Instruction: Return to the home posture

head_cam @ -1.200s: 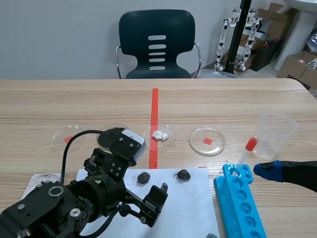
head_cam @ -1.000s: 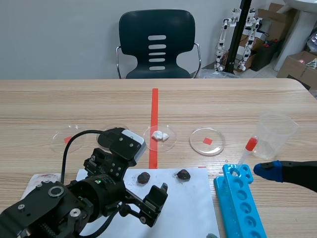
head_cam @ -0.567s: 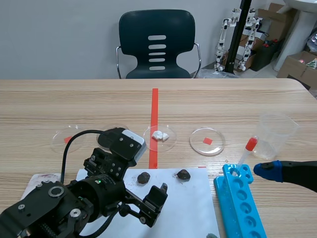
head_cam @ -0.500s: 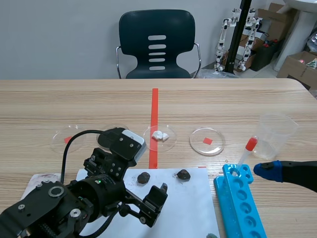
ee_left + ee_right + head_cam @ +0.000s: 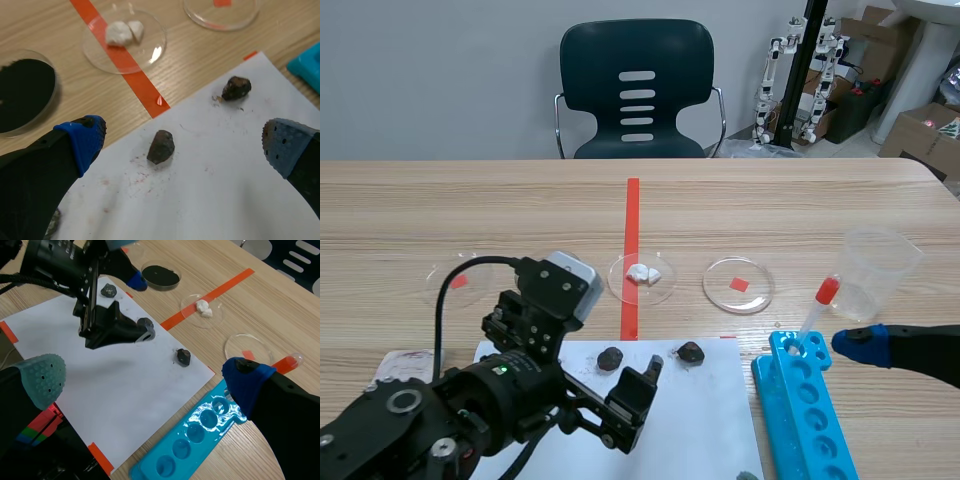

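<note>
Three rocks (image 5: 161,146) on paper sheet (image 5: 210,195)

Location type: robotics laboratory. Indicators: a petri dish (image 5: 738,284), a blue tube rack (image 5: 805,420) and a clear beaker (image 5: 878,272) on the wood-grain surface (image 5: 520,210). Small humanoid robots (image 5: 805,75) hang on a stand behind it. Cardboard boxes (image 5: 930,135) are stacked at the wall.

Wooden table (image 5: 770,210) carries: white paper sheet (image 5: 705,420), blue rack (image 5: 807,425), clear cup (image 5: 878,272), petri dishes (image 5: 739,285).
</note>
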